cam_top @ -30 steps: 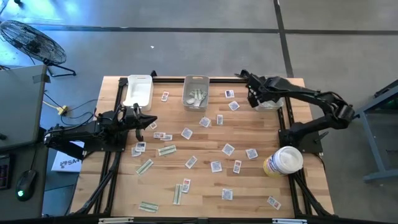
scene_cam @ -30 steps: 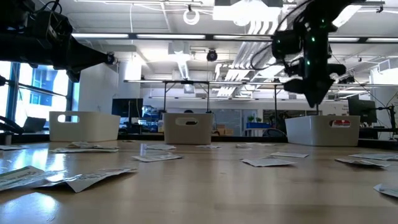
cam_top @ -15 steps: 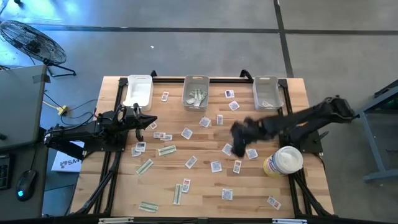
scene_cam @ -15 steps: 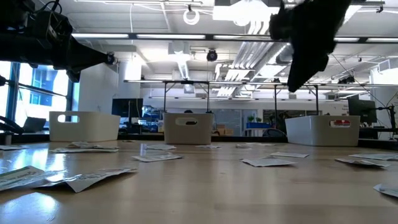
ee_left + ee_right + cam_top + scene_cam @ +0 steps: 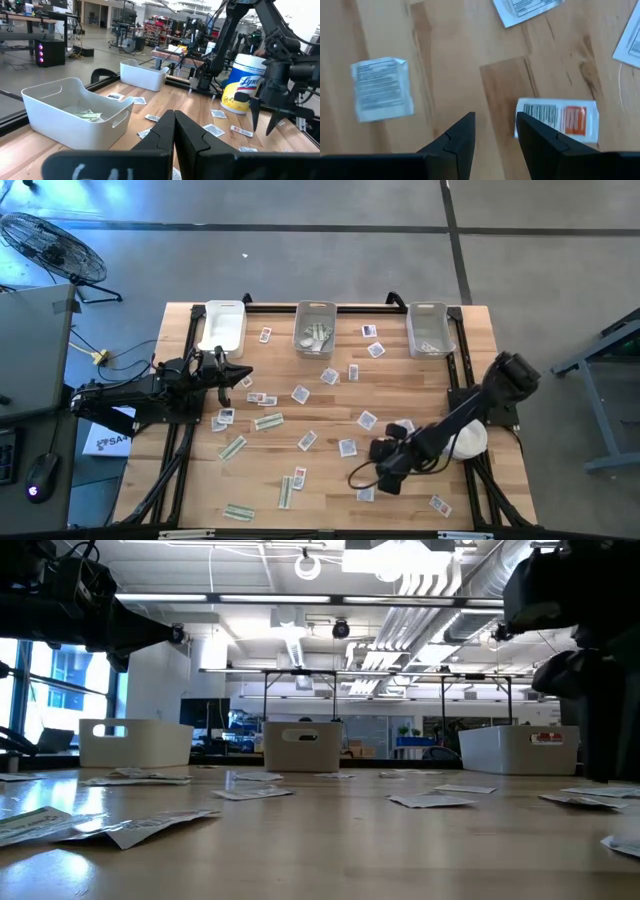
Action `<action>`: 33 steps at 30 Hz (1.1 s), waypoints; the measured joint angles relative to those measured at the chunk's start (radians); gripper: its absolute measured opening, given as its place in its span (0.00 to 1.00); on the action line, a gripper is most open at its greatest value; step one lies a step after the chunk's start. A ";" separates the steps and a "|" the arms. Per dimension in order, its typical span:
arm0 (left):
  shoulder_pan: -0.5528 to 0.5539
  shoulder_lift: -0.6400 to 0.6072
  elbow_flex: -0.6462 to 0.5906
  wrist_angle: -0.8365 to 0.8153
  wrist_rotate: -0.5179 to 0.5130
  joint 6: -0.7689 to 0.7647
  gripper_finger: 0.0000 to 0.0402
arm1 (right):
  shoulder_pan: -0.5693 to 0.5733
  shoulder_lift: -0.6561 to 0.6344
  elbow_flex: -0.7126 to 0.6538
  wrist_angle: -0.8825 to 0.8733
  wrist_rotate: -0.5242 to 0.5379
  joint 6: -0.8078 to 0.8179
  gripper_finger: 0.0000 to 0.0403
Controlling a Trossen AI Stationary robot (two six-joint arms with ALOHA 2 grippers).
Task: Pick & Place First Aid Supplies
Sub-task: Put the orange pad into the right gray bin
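Under my right claw: a small flat white paper packet with an orange-red block and a barcode (image 5: 556, 118) lies flat on the wood, just beside one of my fingertips (image 5: 526, 121) and not yet between them.
Neighbour packet: a white squarish packet printed in grey text (image 5: 382, 89) lies flat on the other side, apart from my fingers.
Right claw (image 5: 495, 120): fingers parted by a modest gap, pointing down at the boards, gripping nothing.
What changed: a second ago this claw was up over the clear rectangular plastic bin at the far right corner (image 5: 429, 329). Now it has swung to the front middle of the table (image 5: 386, 468).
What that means: I judge the last drop finished and a new pick starting. I need a small sideways shift to straddle the orange-marked packet before closing.
Other supplies: many scattered white and pale green packets (image 5: 268, 421) remain on the wooden table (image 5: 190, 495), so much of the job is left.
Left claw (image 5: 236, 372): unmoved near the left edge, fingers pressed together, empty.
Nearby: the white-and-yellow round tub (image 5: 468, 439) sits close by my right arm.
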 joint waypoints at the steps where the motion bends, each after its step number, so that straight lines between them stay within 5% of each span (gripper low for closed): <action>1: 0.000 0.000 0.000 0.000 0.000 0.000 0.00 | 0.001 0.008 0.000 0.003 0.015 -0.003 0.34; 14: 0.000 0.000 0.000 0.000 0.000 0.000 0.00 | -0.032 0.080 0.005 -0.005 0.060 -0.026 0.33; 25: 0.000 0.000 0.000 0.000 0.000 0.000 0.00 | -0.050 0.083 0.004 -0.042 0.046 -0.025 0.03; 33: 0.000 0.000 0.000 0.000 0.000 0.000 0.00 | -0.086 0.042 -0.003 -0.039 0.027 -0.028 0.01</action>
